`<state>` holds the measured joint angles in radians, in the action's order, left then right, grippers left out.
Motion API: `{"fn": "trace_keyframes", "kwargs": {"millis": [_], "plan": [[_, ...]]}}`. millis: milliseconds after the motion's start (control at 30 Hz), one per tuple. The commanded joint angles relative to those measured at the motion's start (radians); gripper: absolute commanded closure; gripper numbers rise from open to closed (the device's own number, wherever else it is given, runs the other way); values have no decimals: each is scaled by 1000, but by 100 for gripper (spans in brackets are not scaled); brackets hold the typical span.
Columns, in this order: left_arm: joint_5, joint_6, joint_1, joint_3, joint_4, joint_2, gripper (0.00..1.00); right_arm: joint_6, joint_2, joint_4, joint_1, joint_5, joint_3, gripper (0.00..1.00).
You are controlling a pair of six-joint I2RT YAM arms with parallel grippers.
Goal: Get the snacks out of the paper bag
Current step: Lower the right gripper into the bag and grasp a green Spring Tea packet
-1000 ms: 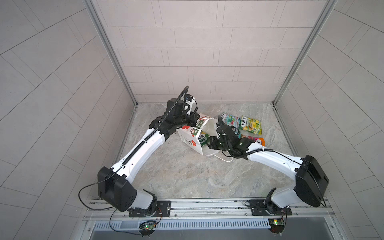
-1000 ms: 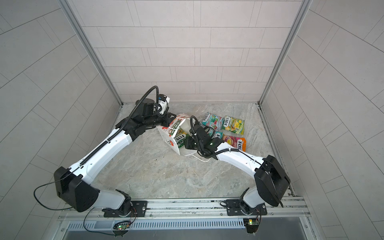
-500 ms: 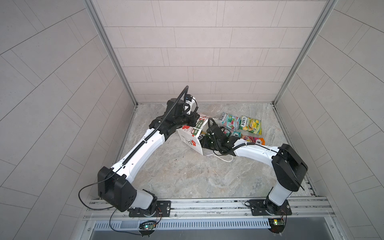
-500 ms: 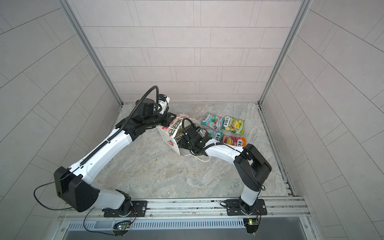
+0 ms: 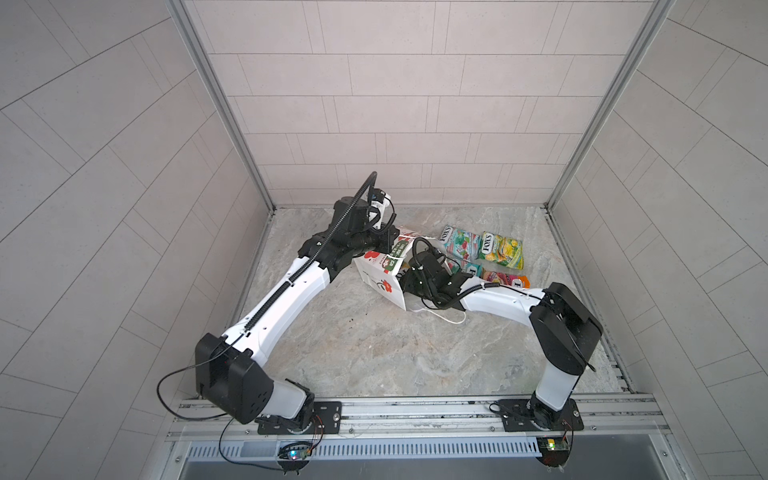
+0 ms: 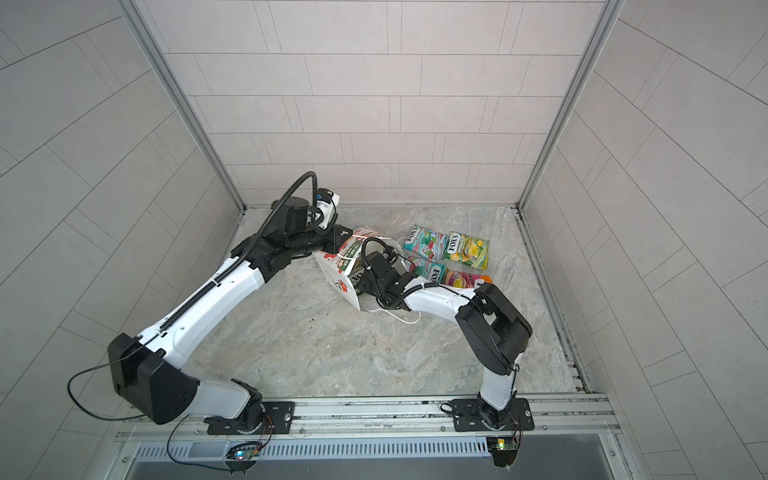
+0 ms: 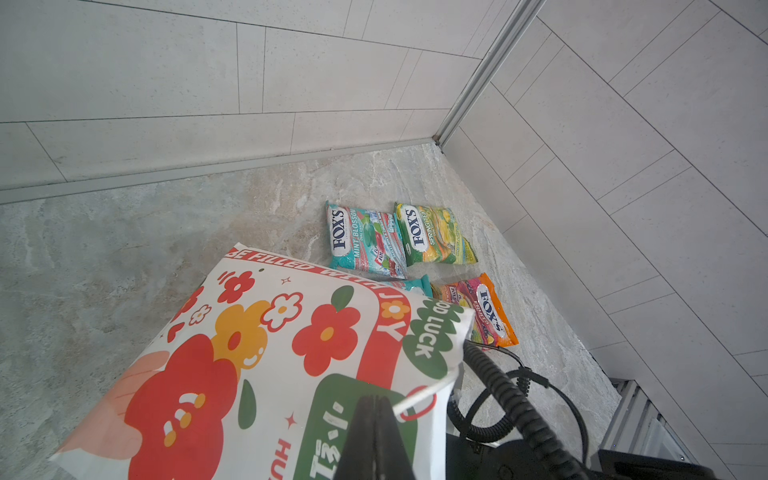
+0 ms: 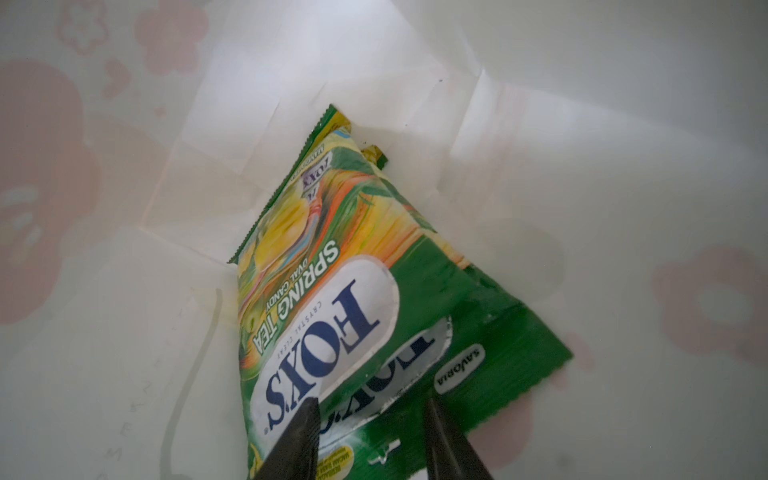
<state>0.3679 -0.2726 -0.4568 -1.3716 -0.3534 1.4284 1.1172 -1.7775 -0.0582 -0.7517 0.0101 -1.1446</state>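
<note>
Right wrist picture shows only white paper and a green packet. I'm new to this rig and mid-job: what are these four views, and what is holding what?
The left arm and right arm are robot arms bolted to a rail at the front of the table. Both top views look down on everything. Each wrist picture comes from a camera on one arm, looking past its hand. The left hand is shut on the cord handle of the paper bag, holding it tipped. The right hand is inside the bag, open, fingers either side of a green packet with a second green packet beneath; hence the white paper. Outside lie a teal packet, a green-yellow packet, a second teal packet, partly hidden, and an orange-red packet.
</note>
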Motion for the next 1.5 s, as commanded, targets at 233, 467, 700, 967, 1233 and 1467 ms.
{"fn": "trace_keyframes", "kwargs": {"millis": [233, 467, 700, 967, 1233, 1467], "plan": [[-2, -1, 0, -1, 13, -23, 100, 77, -31, 59, 29, 23, -20, 62], [-1, 1, 1, 0, 13, -23, 100, 97, -52, 83, 44, 20, -22, 65], [6, 0, 1, -1, 13, -18, 100, 119, -100, 96, 51, 5, -60, 63], [10, 0, 1, -1, 13, -14, 100, 166, -168, 170, 50, -41, -93, 65], [-12, 3, 1, -3, 6, -17, 100, 126, -171, 207, 49, -87, -104, 92], [-51, 6, 1, -8, -14, -8, 100, 59, -90, 253, 51, -127, -25, 100]]}}
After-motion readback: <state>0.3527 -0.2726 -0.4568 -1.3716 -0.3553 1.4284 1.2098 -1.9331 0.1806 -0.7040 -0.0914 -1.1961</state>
